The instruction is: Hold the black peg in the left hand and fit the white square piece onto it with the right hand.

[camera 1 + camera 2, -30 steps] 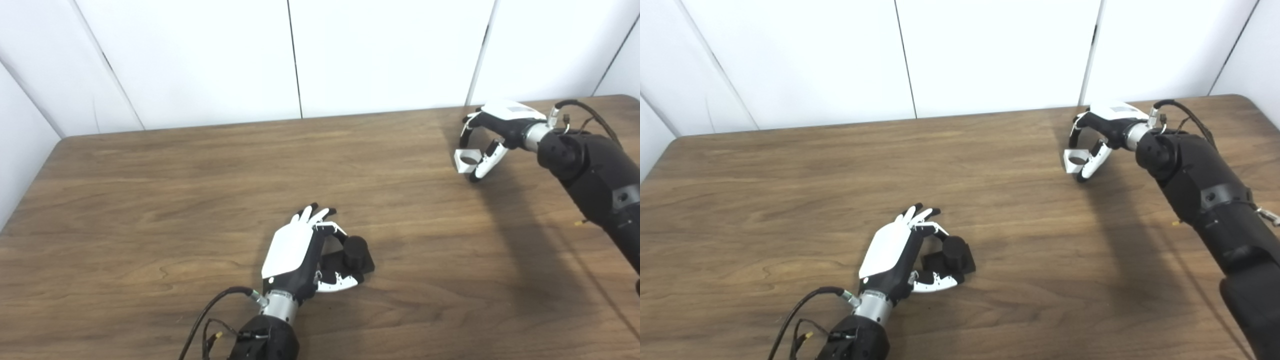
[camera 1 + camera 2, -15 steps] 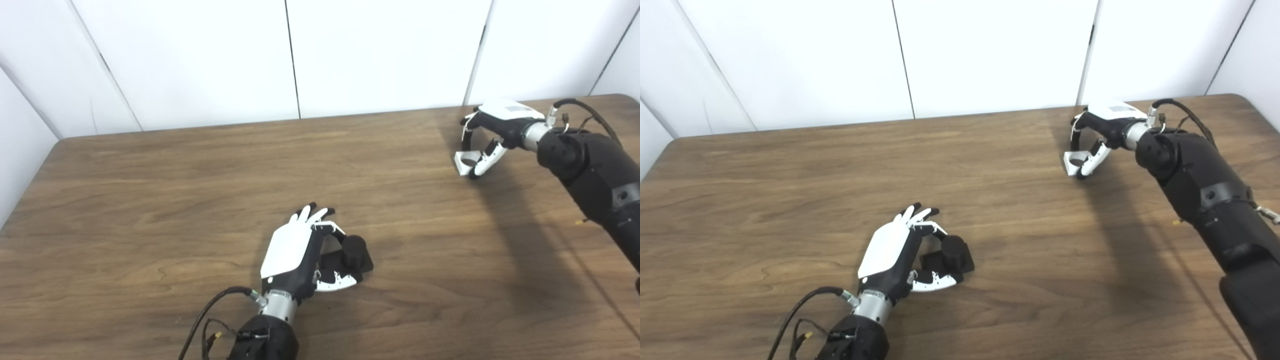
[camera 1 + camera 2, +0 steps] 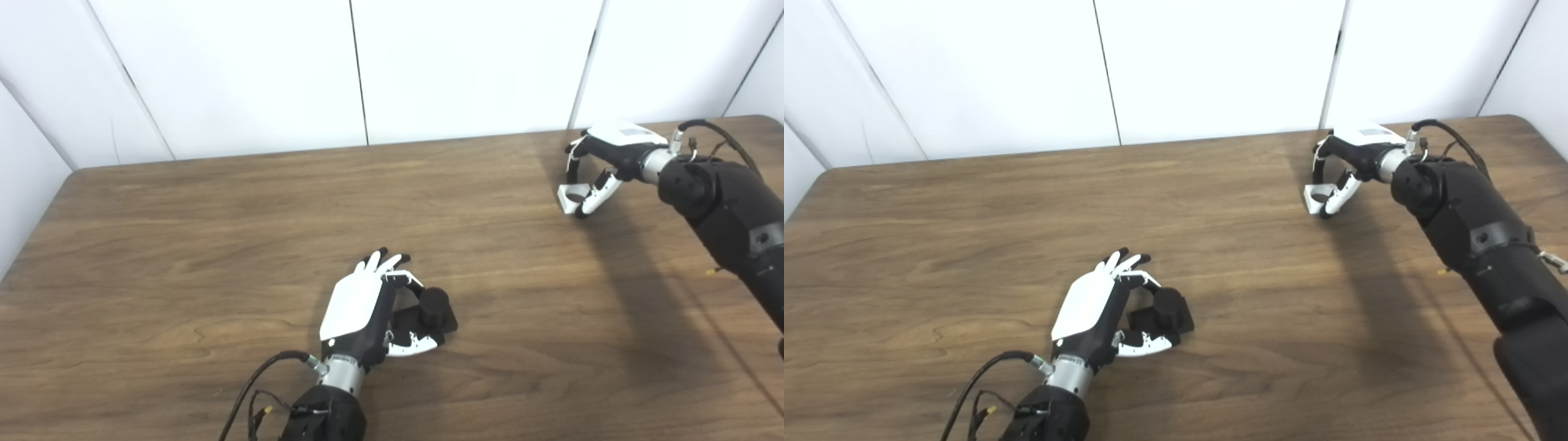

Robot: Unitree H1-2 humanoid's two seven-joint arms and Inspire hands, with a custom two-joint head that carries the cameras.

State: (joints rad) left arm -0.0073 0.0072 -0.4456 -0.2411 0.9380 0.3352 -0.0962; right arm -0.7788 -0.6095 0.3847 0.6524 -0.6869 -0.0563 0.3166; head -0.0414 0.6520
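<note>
Right hand (image 3: 597,168) is sitting way out at about 2 o'clock on the table (image 3: 184,245), fingers curled around the white square piece (image 3: 572,199), and it's looking like the grip is tightening up. Compared with 1 second ago, the thumb and fingers are pulling in closer on the piece and the whole hand is shifting slightly up and back, so the piece is looking pinched now rather than just caged. Can't tell for sure whether it's off the wood yet.

Left hand (image 3: 367,306) is barely doing anything by comparison. It's parked near 6 o'clock, fingers and thumb partly wrapped around the base of the black peg (image 3: 433,306), with the round post sticking up clear on its right side. The peg is staying put on the table, same spot as before.

So my read: the pickup on the right is basically finishing, and the 2 parts are well apart. Next bit is probably carrying the piece across toward 6 o'clock and lining its hole up over the post.
</note>
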